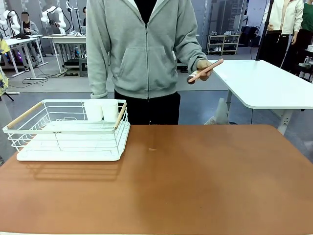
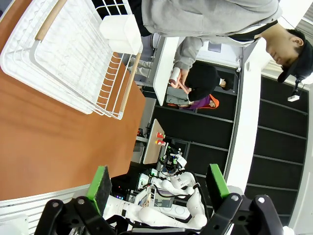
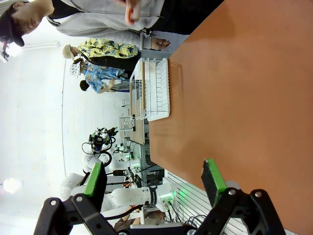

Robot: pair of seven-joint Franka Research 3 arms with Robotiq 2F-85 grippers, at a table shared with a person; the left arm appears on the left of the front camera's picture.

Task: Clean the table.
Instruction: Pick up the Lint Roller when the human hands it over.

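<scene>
Busy lab in the background, with other benches and a white-topped table [image 1: 264,83] off to one side. What matters is the big reddish-brown worktop [image 1: 195,186] up close.

From the front camera it's mostly bare. A white dish rack [image 1: 68,155] is on one far corner with two white cups [image 1: 101,110] tucked against its back wall. I'd guess that's to keep the rest of the surface free for wiping. There's a tiny speck [image 1: 153,149] near the middle, too small to identify. A person in a grey hoodie stands at the far edge. Their hand [image 1: 203,66] holds a pink-handled tool [image 1: 208,70] up off the worktop. To me it looks readied or offered rather than about to be put down. I can't tell exactly what tool it is.

Left wrist cam: the left gripper [image 2: 159,183] hangs back near the worktop's edge. Its green-padded fingers [image 2: 101,182] are spread wide with nothing between them. The worktop runs out past the fingertips, the rack is well apart from them, and the person's hand is farther beyond.

Right wrist cam: the right gripper [image 3: 153,178] is the same deal, fingers released and empty. The worktop stretches away past the fingertips and the rack is well beyond.

My read: both arms are hanging back so the surface stays reachable, and the cleaning hasn't started yet.
</scene>
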